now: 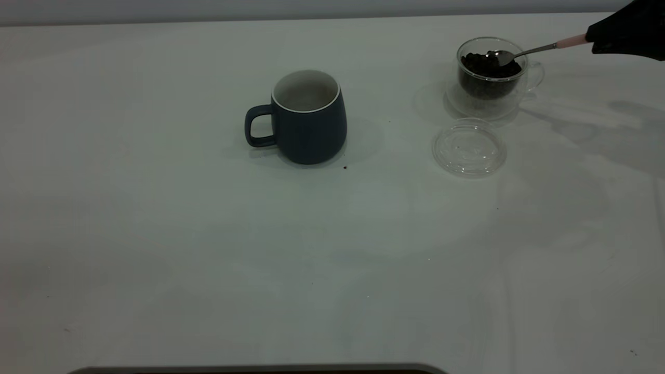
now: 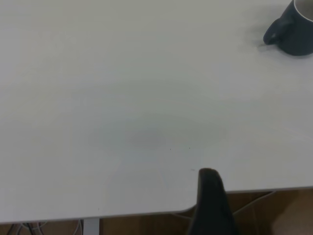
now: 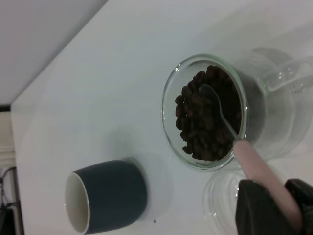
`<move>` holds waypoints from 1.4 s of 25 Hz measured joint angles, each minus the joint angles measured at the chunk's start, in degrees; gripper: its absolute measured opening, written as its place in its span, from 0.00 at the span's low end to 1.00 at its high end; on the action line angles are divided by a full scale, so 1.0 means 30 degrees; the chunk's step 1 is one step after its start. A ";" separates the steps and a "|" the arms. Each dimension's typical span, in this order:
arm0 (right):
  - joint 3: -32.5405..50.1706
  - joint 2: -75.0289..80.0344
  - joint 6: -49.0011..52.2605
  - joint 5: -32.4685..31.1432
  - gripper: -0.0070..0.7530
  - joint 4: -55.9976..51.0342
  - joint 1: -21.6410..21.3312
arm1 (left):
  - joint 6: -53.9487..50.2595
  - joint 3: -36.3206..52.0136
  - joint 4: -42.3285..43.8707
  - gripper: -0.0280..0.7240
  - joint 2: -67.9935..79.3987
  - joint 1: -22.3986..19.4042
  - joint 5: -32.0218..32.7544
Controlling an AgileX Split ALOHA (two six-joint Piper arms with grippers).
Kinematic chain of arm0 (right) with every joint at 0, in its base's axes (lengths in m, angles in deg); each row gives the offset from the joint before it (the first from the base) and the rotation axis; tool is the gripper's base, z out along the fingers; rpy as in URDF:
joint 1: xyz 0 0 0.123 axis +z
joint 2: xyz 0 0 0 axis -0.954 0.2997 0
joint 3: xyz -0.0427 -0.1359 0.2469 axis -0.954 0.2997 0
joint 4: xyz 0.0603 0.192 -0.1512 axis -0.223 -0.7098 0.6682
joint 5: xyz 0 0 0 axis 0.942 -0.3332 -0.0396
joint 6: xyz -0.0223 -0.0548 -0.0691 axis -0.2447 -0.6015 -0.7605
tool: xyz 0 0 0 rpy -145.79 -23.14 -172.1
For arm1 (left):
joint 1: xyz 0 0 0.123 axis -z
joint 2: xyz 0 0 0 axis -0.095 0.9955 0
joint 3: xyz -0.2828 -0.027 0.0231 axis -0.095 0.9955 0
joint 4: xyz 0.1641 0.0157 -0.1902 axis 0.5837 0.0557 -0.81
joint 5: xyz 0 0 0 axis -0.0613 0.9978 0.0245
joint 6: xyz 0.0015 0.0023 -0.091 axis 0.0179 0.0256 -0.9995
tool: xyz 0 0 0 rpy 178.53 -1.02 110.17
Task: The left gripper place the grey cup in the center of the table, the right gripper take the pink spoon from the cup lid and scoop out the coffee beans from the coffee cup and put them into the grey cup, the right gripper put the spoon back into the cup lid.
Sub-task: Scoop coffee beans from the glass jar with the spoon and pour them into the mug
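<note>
— Nearest, what's there?
— Bare table point(image 1: 208, 270); grey cup point(image 1: 306, 122) mid-table, cup lid point(image 1: 469, 147) right of it.
— And the spoon?
— Right gripper point(image 1: 597, 39), at the far right edge, clenches the pink spoon point(image 1: 530, 50); bowl rests in the coffee cup point(image 1: 493, 78) beans point(image 1: 488, 67).

Lab-type test bench, not a home. Evidence: bare white table point(image 1: 208, 270) w/ rounded corner, plain grey wall behind, loose cables visible below table edge in left wrist view, black robot hand point(image 1: 626, 31) over surface.
</note>
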 joint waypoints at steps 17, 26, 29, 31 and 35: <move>-0.0015 0.1052 -0.0168 -0.1325 0.16 -0.0611 -0.0612 | 0.0000 0.0000 0.0000 0.79 0.0000 0.0000 0.0000; -0.0015 0.1052 -0.0649 -0.0775 0.16 -0.0482 -0.0554 | 0.0018 0.0000 0.0000 0.79 0.0000 0.0000 0.0000; -0.0015 0.1052 -0.0571 -0.0798 0.16 -0.0440 -0.0242 | 0.0031 0.0000 0.0000 0.79 0.0000 0.0000 0.0000; -0.0015 0.1052 -0.0437 -0.0837 0.16 -0.0440 0.0024 | 0.0067 0.0000 0.0000 0.79 0.0000 0.0000 0.0000; -0.0015 0.1052 0.0039 -0.1211 0.16 -0.0423 0.0221 | 0.0061 0.0000 0.0000 0.79 0.0000 0.0000 0.0000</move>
